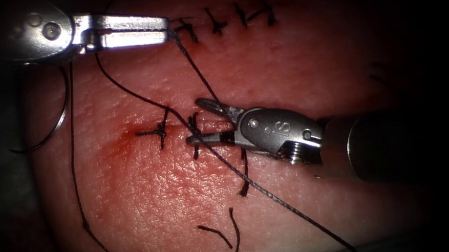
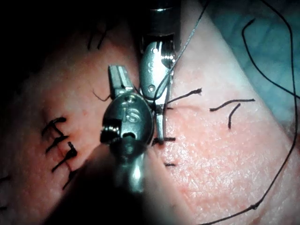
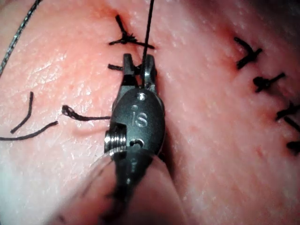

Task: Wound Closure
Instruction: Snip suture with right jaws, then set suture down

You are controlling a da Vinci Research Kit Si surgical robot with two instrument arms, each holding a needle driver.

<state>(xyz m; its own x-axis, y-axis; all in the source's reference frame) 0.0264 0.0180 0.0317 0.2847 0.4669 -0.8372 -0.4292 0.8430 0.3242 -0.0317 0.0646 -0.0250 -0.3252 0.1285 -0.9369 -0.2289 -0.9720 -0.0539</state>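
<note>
Thread was seen stretched in a straight line from the second stitch on the cut, up and away to the left tool. That tool's jaws were clamped on the thread well above the cut.

The right tool was noted at the cut's right end, jaws spread with nothing in them. One jaw was on either side of the strand, just beside the stitch's knot.

The needle was found far left of the cut, at the edge of the tissue. It was held by neither tool and was not in the tissue.

Red fluid was noted at the cut's left end, and loose cut ends lay below the cut.

Judgement: work at the knot was in hand. For this to be done well, the strand should be held taut. The spread jaws should be kept off the knot and skin, and the free needle should be watched.
</note>
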